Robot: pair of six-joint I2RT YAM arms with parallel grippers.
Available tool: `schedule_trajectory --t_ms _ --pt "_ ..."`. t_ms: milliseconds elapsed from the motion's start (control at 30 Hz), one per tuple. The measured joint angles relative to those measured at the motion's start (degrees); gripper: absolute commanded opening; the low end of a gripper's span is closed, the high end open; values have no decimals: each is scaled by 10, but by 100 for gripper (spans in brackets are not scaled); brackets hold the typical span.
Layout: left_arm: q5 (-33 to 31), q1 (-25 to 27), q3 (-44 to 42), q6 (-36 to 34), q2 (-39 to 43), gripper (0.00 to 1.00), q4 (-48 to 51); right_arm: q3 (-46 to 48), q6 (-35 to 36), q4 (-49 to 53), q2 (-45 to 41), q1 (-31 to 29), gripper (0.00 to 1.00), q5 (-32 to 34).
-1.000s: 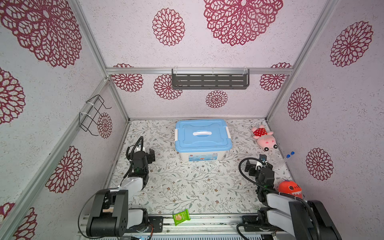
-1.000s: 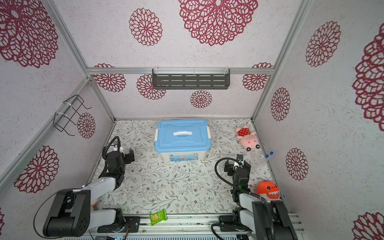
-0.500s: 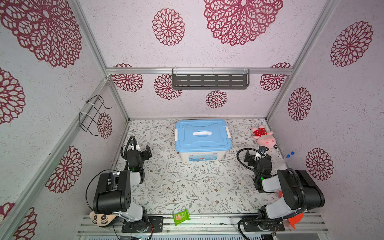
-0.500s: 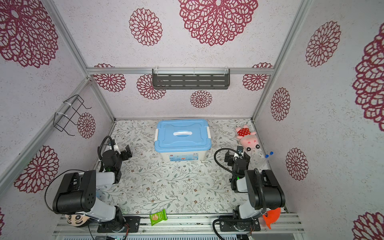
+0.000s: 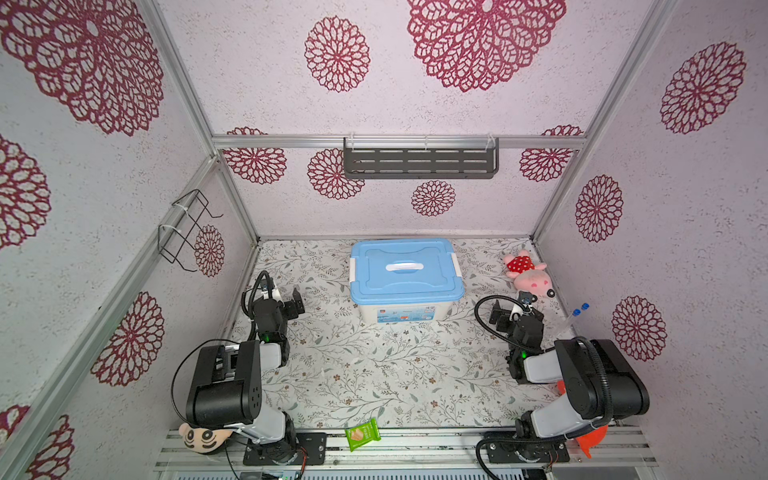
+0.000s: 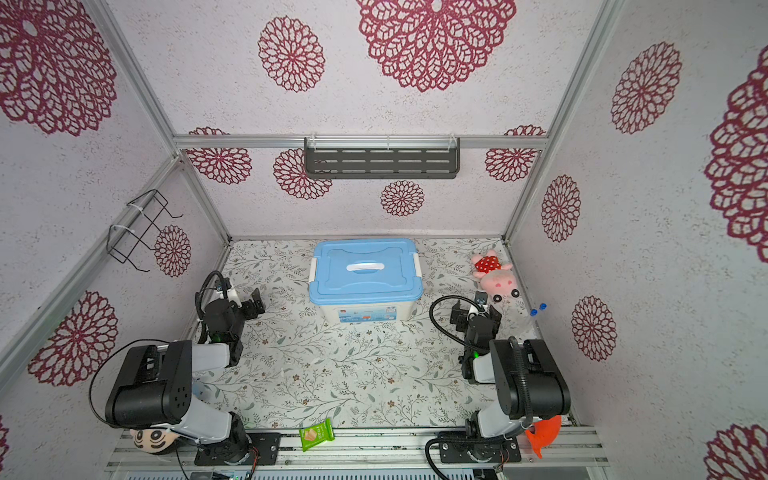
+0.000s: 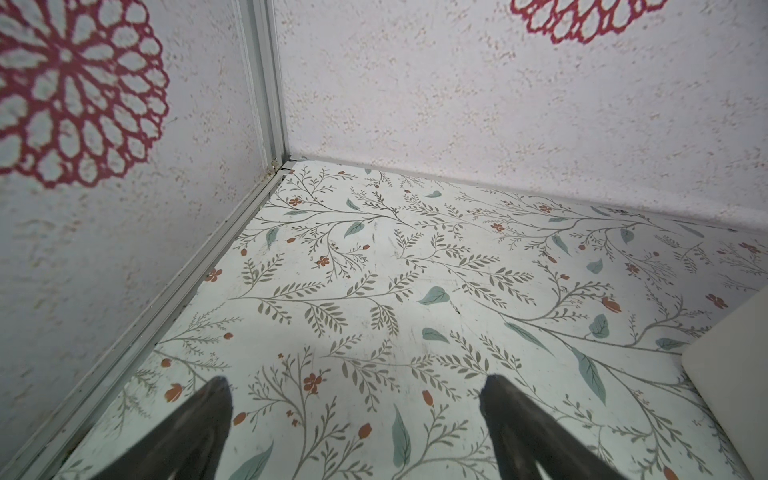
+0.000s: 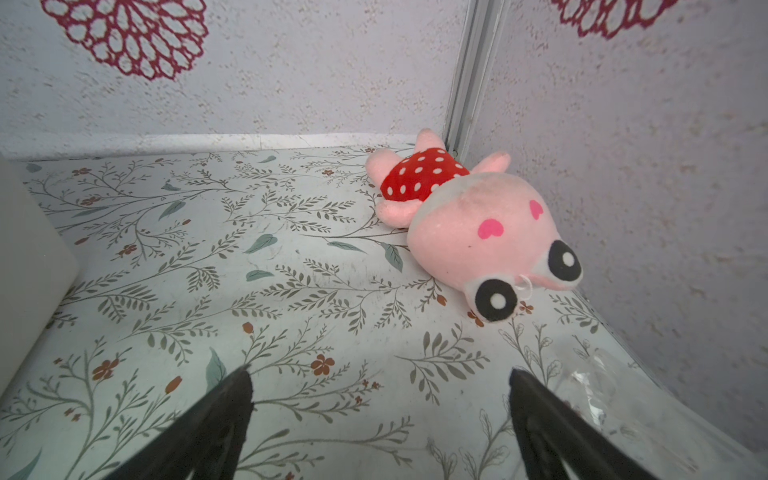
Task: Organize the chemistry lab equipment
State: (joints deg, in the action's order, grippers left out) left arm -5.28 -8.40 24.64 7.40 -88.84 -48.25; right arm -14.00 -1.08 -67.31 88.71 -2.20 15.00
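Well, both claws stand apart and empty. The left claw (image 7: 355,379) hangs over bare floor to the left of the box (image 5: 399,313), and the right claw (image 8: 379,370) hangs over the floor to the box's right. The two blue-capped tubes (image 5: 584,307) lie farther right of the box, against the side wall just beyond the right claw. We cannot find the dishes or the glass rods in any view.

We judge the tubes the main risk. They are clear, thin and round, and tucked against the wall. A claw coming from the box side may catch only one, or set them rolling. The pink pig (image 8: 478,232), also right of the box, lies close enough for a finger to snag. The lid (image 5: 405,286) is on, so whatever we lift has nowhere to go yet. Prying at it one-handed might drag the whole box.
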Motion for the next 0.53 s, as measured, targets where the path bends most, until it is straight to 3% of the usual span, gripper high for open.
schedule_trajectory --t_ms 533 --pt "-2 2 0 0 0 97 0 0 0 8 0 0 99 0"
